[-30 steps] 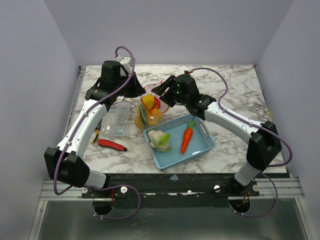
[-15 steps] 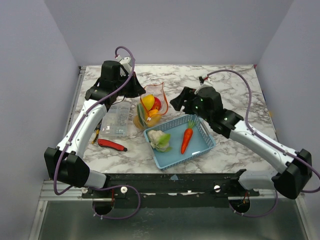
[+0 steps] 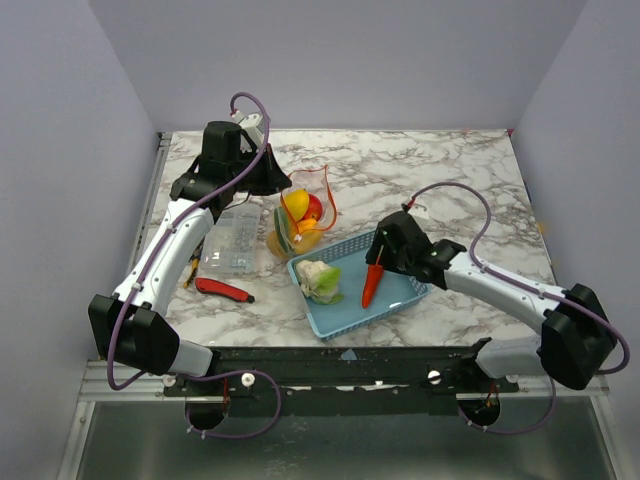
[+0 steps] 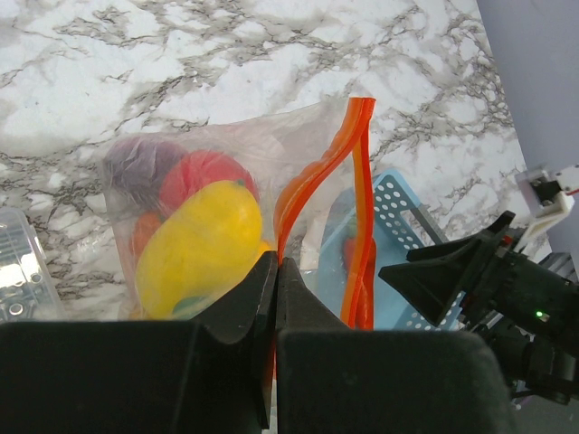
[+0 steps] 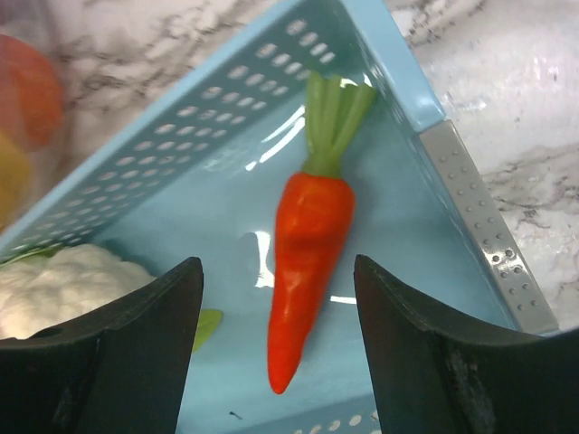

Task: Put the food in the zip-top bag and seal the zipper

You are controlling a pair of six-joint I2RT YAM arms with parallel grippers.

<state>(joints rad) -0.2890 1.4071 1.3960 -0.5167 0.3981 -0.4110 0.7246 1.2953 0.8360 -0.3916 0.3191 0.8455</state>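
MARBLE TABLETOP: Your left gripper (image 4: 276, 267) is clenched on the near strip of the zipper (image 4: 358, 172), holding the zip-top bag (image 3: 300, 215) up by its top edge at the middle of the marble table (image 3: 460, 170). The bag's mouth gapes between the two red-orange strips. Through the clear plastic, the left wrist view shows a yellow fruit (image 4: 204, 249), a red piece (image 4: 204, 172) and a purple piece (image 4: 136, 161), with a glimpse of orange low on the left.

Just beside the bag, on the side nearer the arm bases, lies the blue perforated basket (image 3: 400, 292). Over it your right gripper (image 5: 276, 262) hangs released, its fingers spread wide on either side of the carrot (image 5: 308, 244) and clear of it. The carrot lies flat on the basket floor, green top toward a corner and tip toward the near wall. The cauliflower (image 3: 318, 280) rests at the basket's left end, apart from the carrot.

Left of the bag, a clear rigid box (image 3: 228, 245) sits on the marble. A red-and-black handled tool (image 3: 225, 290) lies just in front of it, nearer the bases.
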